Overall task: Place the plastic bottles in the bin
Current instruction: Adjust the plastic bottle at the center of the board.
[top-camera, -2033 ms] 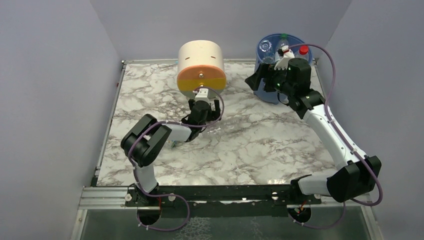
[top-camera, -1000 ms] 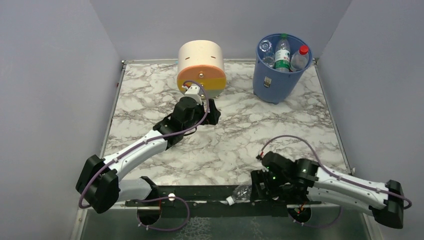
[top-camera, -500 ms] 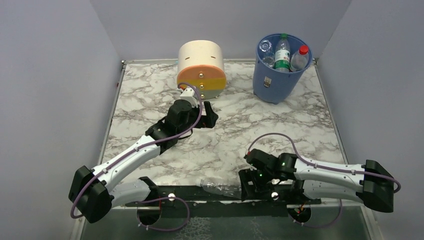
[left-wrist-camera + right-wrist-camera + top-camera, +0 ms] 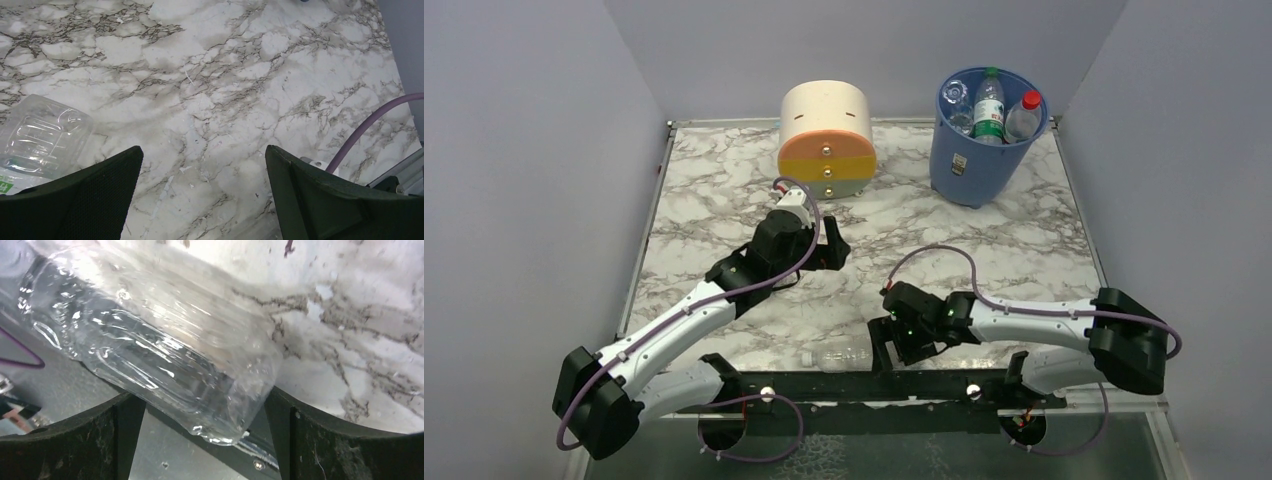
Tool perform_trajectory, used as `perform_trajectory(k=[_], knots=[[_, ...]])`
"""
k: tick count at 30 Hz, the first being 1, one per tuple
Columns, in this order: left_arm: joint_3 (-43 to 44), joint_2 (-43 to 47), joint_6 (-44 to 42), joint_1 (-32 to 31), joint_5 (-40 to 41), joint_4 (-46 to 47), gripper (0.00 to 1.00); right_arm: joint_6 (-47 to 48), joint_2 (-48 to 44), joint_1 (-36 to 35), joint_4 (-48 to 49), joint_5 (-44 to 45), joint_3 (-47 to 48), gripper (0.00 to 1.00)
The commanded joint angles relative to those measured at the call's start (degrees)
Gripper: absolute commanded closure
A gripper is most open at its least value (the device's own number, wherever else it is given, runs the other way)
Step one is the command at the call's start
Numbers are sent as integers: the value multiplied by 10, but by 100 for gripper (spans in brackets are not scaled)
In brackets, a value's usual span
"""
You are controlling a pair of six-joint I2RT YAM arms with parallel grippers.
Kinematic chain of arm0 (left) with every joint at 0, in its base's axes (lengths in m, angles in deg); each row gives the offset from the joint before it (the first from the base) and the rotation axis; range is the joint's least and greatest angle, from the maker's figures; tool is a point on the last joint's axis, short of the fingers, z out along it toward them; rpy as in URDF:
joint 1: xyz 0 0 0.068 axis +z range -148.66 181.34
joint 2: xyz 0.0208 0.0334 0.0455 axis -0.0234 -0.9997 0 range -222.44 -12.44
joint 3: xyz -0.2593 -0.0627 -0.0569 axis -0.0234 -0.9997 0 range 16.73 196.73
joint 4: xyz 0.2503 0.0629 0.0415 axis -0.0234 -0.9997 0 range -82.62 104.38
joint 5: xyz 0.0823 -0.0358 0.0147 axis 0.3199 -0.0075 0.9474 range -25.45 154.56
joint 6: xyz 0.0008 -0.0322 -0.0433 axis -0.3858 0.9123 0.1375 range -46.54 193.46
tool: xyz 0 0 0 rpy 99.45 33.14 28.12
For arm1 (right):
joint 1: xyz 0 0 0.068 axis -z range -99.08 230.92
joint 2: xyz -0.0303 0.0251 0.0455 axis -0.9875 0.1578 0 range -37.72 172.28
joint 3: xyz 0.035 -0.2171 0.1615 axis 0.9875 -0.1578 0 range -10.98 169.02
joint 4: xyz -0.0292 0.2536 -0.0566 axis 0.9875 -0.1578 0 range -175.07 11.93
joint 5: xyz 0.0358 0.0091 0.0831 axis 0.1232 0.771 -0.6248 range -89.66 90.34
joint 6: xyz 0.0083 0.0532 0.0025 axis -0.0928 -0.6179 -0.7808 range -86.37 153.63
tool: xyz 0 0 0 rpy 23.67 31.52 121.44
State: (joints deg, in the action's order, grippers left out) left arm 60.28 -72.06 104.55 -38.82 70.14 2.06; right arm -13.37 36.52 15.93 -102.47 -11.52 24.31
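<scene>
A marble-patterned bench (image 4: 984, 250) seen from above, with two robot arms reaching out from its near edge. At the far right corner stands the blue bin (image 4: 969, 165), upright, with several plastic bottles standing inside it, among them a green-labelled bottle (image 4: 989, 108) and a red-capped bottle (image 4: 1025, 112). A cream-and-orange round drawer unit (image 4: 827, 130) sits to the left of the bin, well apart from it. The right gripper (image 4: 882, 350) is low at the bench's near edge, where a clear bottle (image 4: 836, 355) lies on its side. In the right wrist view this bottle's base sits between the two fingers (image 4: 115, 440), close against them; whether they press on it cannot be told. The left gripper (image 4: 819, 245) hangs over the middle of the bench with its fingers (image 4: 80, 200) spread wide and nothing between them. A second bottle (image 4: 45, 132), clear with a corner of green label showing, lies just beside its left finger.
</scene>
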Motion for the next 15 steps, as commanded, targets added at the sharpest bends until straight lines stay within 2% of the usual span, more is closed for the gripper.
perform_trajectory(k=[1,7,15], knots=[[5,20,6,0,14,-12,1,18,30,-1,21,68,27,10],[-2,26,8,-1,15,-14,1,39,68,6,11,124,65,5],[-7,32,11,0,9,-25,1,71,130,69,79,79,100,5]])
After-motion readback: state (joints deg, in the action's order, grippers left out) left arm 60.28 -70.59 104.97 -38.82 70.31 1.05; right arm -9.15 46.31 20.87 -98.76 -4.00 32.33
